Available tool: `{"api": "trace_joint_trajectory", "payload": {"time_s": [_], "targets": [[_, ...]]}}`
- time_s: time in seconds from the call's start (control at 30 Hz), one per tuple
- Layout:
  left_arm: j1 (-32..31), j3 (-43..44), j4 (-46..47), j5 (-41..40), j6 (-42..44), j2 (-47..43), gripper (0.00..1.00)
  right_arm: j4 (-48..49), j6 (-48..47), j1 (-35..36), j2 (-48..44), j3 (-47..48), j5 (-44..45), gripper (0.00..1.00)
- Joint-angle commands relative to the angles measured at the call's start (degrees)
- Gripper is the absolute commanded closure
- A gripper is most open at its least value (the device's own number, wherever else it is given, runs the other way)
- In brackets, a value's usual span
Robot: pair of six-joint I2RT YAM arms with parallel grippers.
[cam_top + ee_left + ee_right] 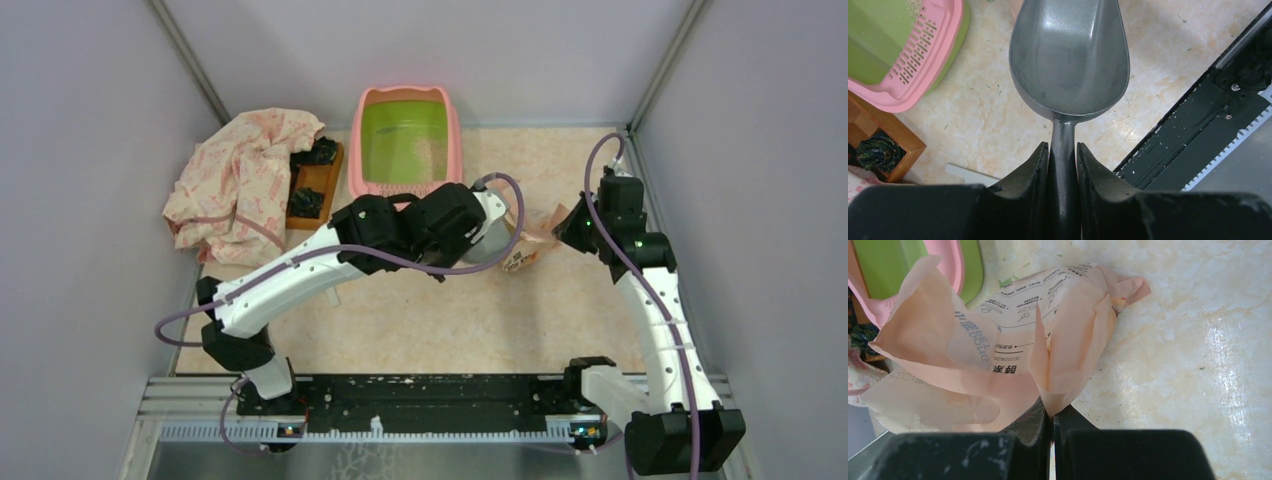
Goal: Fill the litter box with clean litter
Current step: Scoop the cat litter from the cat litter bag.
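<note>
Scooping step: left claw [1063, 147] pinches the handle of the one metal scoop [1068, 55], bowl empty, near the one litter box [405, 140] at the worktop's [450, 320] far edge. Right claw [1052, 412] is pressed together on a fold of the one peach litter bag [998, 340]. The next move likely calls for dipping the scoop into the bag's mouth

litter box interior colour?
Lime green inside the litter box, pink rim; clearest in the top external view.

Bright, even overhead light; glare on the scoop [1068, 55] and glossy table [1228, 340]; near fingers [1023, 187] blurred
</note>
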Motion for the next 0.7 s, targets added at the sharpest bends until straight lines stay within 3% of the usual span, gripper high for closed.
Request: {"api": "trace_joint_trajectory", "payload": {"time_s": [0.0,0.67], "targets": [[-0.1,1.2,-0.1,-1.3,-0.4,2.4,0.94,0.6,-1.4,0.0,-2.1,-0.6,0.6,1.0],[1.2,5.1,-1.1,-6.9,-0.8,12.9,0.92,-0.5,-1.2,0.0,-10.8,-4.9,-2.6,1.0]]}}
